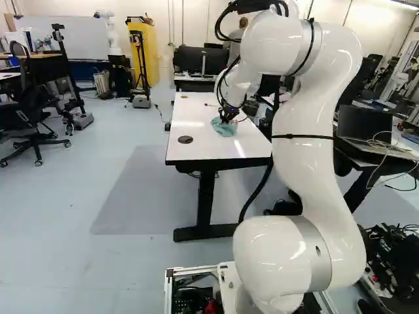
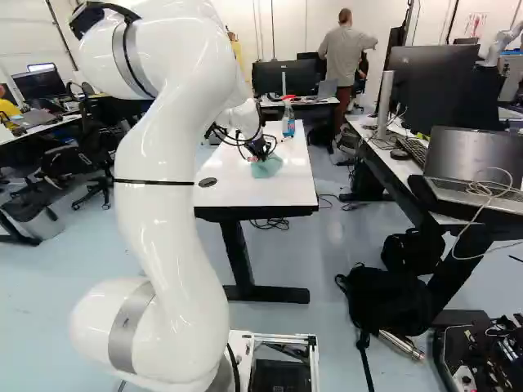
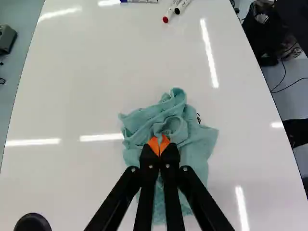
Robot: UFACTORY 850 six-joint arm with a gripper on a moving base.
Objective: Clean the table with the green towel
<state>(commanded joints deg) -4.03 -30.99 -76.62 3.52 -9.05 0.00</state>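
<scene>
Far down the white table (image 1: 203, 147), my gripper (image 1: 228, 116) reaches down to the green towel (image 1: 224, 129), which lies bunched on the tabletop. In the wrist view the gripper (image 3: 159, 146) has its orange fingertips together, pinching a fold near the middle of the towel (image 3: 195, 139). Loose cloth spreads around and beneath the fingers. A small black mark (image 3: 198, 118) shows at the towel's edge, beside a raised fold. The fabric hides the table surface under it.
Red and black markers (image 3: 169, 11) and a blue-capped one (image 3: 139, 1) lie ahead of the towel. A spray bottle (image 2: 288, 119) stands at the table's far end. A desk with a laptop (image 2: 478, 163) is on the right. Another robot (image 1: 110, 33) stands far back.
</scene>
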